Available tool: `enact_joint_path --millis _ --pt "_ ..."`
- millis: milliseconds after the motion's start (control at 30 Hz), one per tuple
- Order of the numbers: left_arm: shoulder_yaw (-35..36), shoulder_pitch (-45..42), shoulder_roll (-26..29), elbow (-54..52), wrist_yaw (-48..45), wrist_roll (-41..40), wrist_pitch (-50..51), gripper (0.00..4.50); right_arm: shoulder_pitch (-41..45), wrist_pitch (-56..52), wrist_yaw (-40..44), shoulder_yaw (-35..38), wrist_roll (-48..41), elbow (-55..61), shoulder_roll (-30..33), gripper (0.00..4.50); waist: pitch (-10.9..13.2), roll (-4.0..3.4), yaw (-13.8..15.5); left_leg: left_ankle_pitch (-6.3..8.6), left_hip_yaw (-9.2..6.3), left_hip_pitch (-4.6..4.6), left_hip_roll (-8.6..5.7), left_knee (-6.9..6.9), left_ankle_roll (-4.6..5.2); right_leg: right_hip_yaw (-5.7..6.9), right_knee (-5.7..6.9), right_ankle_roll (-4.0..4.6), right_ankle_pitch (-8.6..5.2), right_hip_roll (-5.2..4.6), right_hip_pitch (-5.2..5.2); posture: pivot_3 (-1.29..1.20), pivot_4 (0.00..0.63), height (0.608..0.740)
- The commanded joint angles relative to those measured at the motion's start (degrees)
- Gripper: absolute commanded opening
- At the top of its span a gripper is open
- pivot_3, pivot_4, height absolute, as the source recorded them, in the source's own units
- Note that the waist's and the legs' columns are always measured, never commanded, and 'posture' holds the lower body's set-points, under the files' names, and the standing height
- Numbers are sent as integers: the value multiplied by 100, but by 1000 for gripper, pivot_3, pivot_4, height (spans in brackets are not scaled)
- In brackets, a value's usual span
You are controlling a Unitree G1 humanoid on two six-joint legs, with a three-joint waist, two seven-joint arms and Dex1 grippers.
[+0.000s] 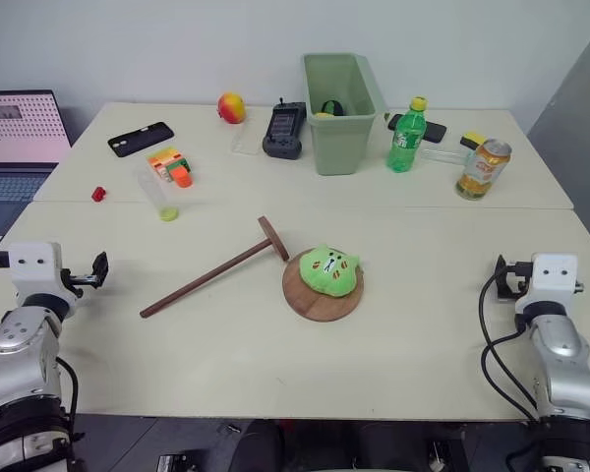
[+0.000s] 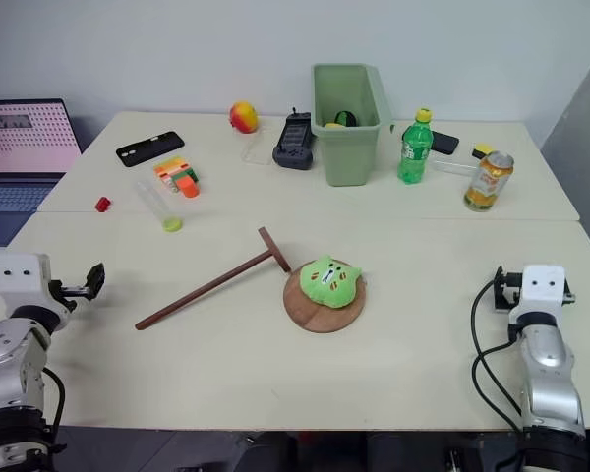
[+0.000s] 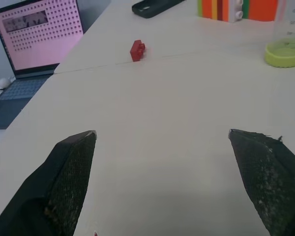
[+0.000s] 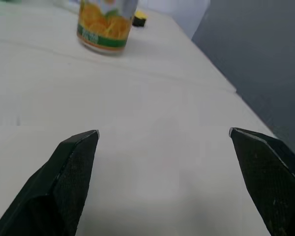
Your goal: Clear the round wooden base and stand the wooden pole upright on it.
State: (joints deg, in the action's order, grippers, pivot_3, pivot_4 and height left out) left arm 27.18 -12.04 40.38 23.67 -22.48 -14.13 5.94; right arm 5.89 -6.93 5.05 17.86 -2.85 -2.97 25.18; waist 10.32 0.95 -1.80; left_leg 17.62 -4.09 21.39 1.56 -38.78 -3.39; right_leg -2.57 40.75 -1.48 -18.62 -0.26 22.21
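Left gripper (image 3: 162, 137) at nine o'clock and right gripper (image 4: 162, 132) at three o'clock, fingers spread wide, empty, above bare table (image 1: 275, 364). At centre, base (image 1: 322, 291) flat, green plush (image 1: 329, 270) sitting on it. Just beside at ten o'clock, pole (image 1: 211, 278) lying flat, disc end next to the base, thin end towards eight o'clock. Farther at ten o'clock, tube (image 1: 158, 192), red block (image 1: 98, 194), bricks (image 1: 169, 163), phone (image 1: 140, 139). At twelve o'clock, bin (image 1: 341, 111), remote (image 1: 284, 129), fruit (image 1: 231, 107). At one o'clock, bottle (image 1: 407, 136), can (image 1: 483, 168). Far left, laptop (image 1: 20, 133).
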Motion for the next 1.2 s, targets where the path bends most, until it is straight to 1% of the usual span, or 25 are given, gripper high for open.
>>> enact_joint_path --millis 33,67,167,300,400,467,600,700,833,967,1033,1067,1133,1167,1200 --pt "-88 111 271 -1142 -827 -542 520 4500 60 -225 1055 -197 -636 595 218 4458 0 0 1 0 0 3 0 0 0 1 -1 0 0 0 0 0 150 740" --pt "-177 187 356 -1488 -1107 -692 751 4500 37 -394 1455 -289 -898 798 313 4458 1 0 0 0 0 4 1 0 0 1 -1 0 0 0 1 0 150 740" --pt "-488 447 903 -2778 -2228 -1392 1619 4500 -30 -1008 2867 -649 -1634 1459 915 4458 8 -6 -5 0 -7 9 1 0 0 -1 -4 0 0 1 2 0 150 740" --pt "-760 281 1651 -3859 -3212 -2272 2626 4500 297 -1672 4123 -957 -2379 1894 1612 4458 10 -7 -3 0 -18 8 2 -1 0 1 -13 1 0 1 -4 0 150 740" --pt "-1051 193 2116 -4435 -3886 -2621 2961 4500 645 -1916 4748 -1368 -2542 2029 1913 4458 11 -8 -5 0 -16 5 0 0 1 2 -13 1 0 7 -5 0 150 740" --pt "-1322 51 2243 -4734 -4111 -2661 2983 4500 939 -1873 4881 -1771 -2351 1990 1863 4458 12 -9 -7 1 -15 4 0 2 2 3 -16 2 -1 14 -6 0 150 740" --pt "-1871 -252 2264 -5035 -4380 -2383 2750 4500 1501 -1665 4812 -2512 -1926 1739 1356 4458 16 -8 -19 1 -3 8 -1 2 2 3 -18 2 -1 28 -1 0 150 740" --pt "-1961 -363 2098 -4969 -4295 -2303 2687 4500 1658 -1376 4764 -2847 -1576 1525 1052 4458 17 -8 -7 1 -5 18 -1 0 2 5 -20 3 -1 34 6 0 150 740" --pt "-1938 -228 2005 -4937 -4274 -2174 2591 4500 1842 -1116 4550 -3197 -1140 1231 612 4458 18 -9 -7 1 -10 33 4 -4 1 7 -28 3 -1 36 12 0 150 740" --pt "-1876 -202 1943 -4973 -4204 -2164 2627 4500 1843 -846 4606 -3347 -878 980 504 4458 18 -9 10 0 -15 36 2 -4 1 9 -34 3 -1 32 11 0 150 740" --pt "-1861 -197 1916 -4989 -4172 -2172 2639 4500 1884 -690 4588 -3402 -742 819 439 4095 18 -9 13 0 -16 37 -1 -5 1 10 -36 3 -1 30 9 0 150 740" --pt "-1861 -197 1906 -4998 -4156 -2176 2639 4500 1905 -580 4611 -3442 -652 748 435 3990 18 -9 10 0 -17 37 -1 -6 1 10 -36 3 -1 30 9 0 150 740" --pt "-1850 -200 1882 -5014 -4117 -2188 2644 4500 1917 -500 4647 -3443 -592 672 400 3560 18 -9 1 0 -16 35 -1 -5 1 10 -35 3 -1 30 9 0 150 740" --pt "-1842 -209 1864 -5021 -4094 -2199 2660 4500 1923 -467 4655 -3433 -565 648 393 3438 18 -9 -2 0 -16 35 0 -5 1 10 -35 3 -1 30 10 0 150 740" --pt "-1834 -217 1851 -5027 -4075 -2207 2673 4500 1928 -439 4678 -3428 -550 633 392 3155 18 -9 -3 0 -16 36 1 -6 1 10 -35 3 -1 30 10 0 150 740"
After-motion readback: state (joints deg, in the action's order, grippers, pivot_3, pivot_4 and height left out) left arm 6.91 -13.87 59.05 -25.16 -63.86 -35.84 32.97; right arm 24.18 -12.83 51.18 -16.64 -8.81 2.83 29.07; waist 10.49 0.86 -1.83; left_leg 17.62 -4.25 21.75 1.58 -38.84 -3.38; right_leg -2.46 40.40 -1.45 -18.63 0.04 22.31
